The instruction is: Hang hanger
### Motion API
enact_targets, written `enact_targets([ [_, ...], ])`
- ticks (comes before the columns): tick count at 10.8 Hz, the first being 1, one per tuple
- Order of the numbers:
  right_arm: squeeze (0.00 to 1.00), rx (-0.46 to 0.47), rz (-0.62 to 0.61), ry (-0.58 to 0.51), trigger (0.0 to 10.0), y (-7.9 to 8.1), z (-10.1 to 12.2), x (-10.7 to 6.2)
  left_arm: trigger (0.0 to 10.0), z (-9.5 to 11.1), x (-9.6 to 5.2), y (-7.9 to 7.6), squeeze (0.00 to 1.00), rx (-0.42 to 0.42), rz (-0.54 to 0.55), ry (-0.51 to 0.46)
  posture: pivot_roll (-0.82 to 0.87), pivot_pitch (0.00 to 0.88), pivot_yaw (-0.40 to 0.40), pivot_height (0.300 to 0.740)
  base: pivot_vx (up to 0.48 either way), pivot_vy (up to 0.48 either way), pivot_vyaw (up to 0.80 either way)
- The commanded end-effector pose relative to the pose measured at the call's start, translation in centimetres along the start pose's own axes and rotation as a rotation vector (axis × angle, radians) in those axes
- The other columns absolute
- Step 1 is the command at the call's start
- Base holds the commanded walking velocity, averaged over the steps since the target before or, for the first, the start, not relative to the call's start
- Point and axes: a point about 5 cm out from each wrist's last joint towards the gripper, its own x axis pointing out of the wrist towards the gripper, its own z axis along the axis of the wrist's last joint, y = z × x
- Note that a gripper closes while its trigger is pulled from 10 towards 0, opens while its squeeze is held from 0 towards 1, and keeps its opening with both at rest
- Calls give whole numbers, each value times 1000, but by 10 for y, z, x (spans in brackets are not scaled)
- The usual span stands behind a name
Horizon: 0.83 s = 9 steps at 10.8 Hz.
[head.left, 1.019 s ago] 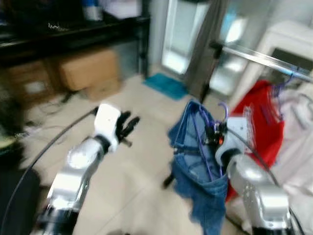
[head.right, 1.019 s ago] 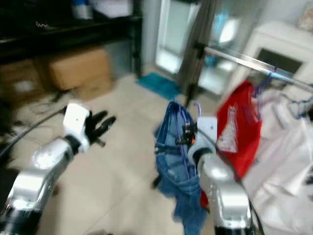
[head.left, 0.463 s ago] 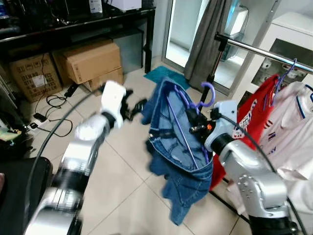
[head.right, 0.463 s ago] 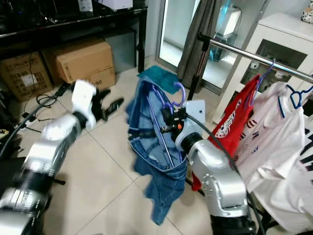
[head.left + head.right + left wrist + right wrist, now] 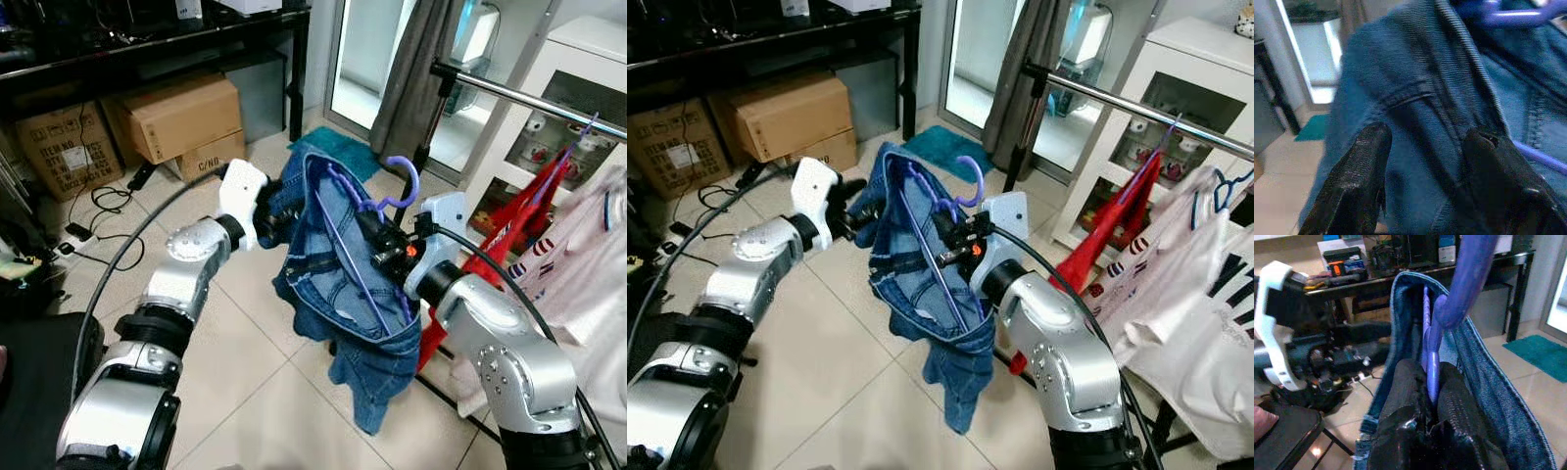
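The purple hanger (image 5: 367, 245) carries a pair of blue denim jeans (image 5: 338, 294) and is held in the air before the robot, not yet on the clothes rail (image 5: 529, 98). The right gripper (image 5: 1430, 431) is closed on the neck of the hanger, just under the curved hook; I think this grip keeps the hook free and pointing up, so it can be put over the rail. The left gripper (image 5: 1425, 186) has its two fingers spread open around a fold of the denim at the waistband side, probably to steady the heavy cloth so it does not swing; whether it already pinches the cloth I cannot tell.

The hanger looks like plastic, thin and rounded. The denim is thick and limp, with stitched seams, and hangs down in a loose bag shape. The rail is a shiny metal tube on a dark post, with a red shirt (image 5: 514, 220) and a white shirt (image 5: 1185, 284) already hanging from it. The floor (image 5: 255, 392) is of pale glossy tiles.
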Motion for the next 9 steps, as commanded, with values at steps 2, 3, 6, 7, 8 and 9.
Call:
enact_targets([
  [2, 0, -19, 47, -55, 0, 7, 13, -1, 10000, 16, 3, -10, 0, 89, -56, -94, -192, 0, -43, 740, 0, 0, 0],
  [3, 0, -18, 47, -53, 0, 7, 12, -1, 10000, 18, 1, -14, 0, 96, -77, -134, -192, 0, -43, 740, 0, 0, 0],
  [6, 0, -12, 60, -46, 0, 11, 9, -2, 10000, 12, 0, -8, 0, 133, -12, -93, -189, 0, -37, 740, 0, 0, 0],
  [7, 0, -11, 61, -46, 0, 12, 9, -2, 10000, 10, 0, -4, 0, 134, 28, -68, -193, 0, -33, 740, 0, 0, 0],
  [8, 0, -9, 62, -49, 0, 13, 9, -3, 10000, 10, 0, -3, 0, 136, 34, -73, -194, 0, -35, 740, 0, 0, 0],
  [9, 0, -14, 65, -47, 0, 13, 9, -2, 10000, 11, 1, -3, 0, 124, 38, -78, -199, 0, -35, 740, 0, 0, 0],
])
